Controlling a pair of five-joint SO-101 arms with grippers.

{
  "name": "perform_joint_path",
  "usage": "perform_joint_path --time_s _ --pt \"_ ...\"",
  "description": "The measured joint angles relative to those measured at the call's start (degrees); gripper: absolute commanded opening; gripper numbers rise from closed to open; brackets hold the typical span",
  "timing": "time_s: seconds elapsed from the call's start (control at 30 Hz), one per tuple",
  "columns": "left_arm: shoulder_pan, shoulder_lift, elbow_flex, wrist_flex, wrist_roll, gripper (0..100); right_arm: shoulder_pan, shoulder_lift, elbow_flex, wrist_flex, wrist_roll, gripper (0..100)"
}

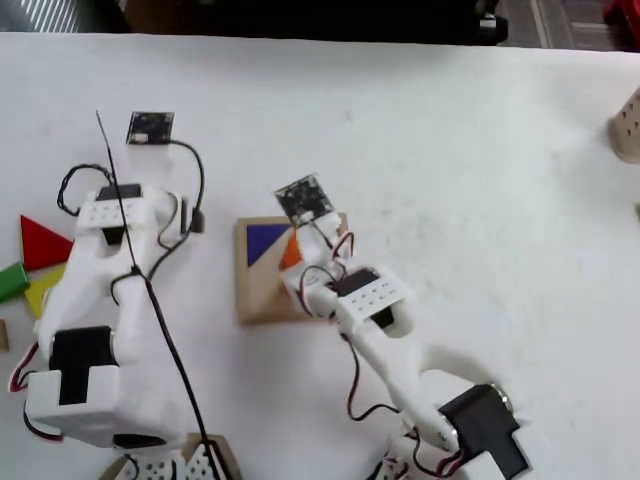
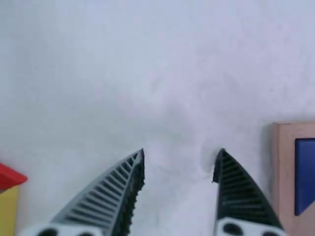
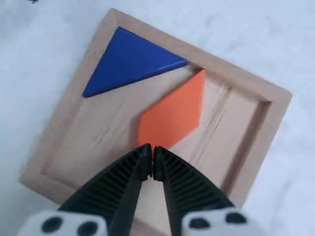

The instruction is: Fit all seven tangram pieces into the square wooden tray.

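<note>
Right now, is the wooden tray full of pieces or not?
Not full. Only a blue triangle and an orange parallelogram lie inside the tray; bare wood shows across the rest of its floor.

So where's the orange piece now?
In the right wrist view the orange parallelogram lies inside the wooden tray, next to the blue triangle, right gripper at its other end.

The tray [image 1: 262, 298] has bare floor at its near left and along its right. The blue triangle [image 3: 130, 61] fills the far left corner, and the orange piece [image 3: 172, 110] sits mid-tray. The right gripper [image 3: 151, 157] hangs over the tray's middle, with the right arm [image 1: 385, 320] across its near right corner. A black cable [image 1: 171, 355] slants over the left arm [image 1: 100, 290]. The far table [image 1: 450, 130] lies open.
</note>
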Motion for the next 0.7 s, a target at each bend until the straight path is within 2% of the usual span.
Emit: perform_joint_path --time_s 0.33,0.7 --pt "0.0 0.0 0.0 0.0 0.0 23 0.0 3.6 -0.2 -6.8 0.0 1.8" --pt "0.0 0.0 0.0 0.0 0.0 23 4.2 -6.7 -1.1 12.3 0.0 1.8"
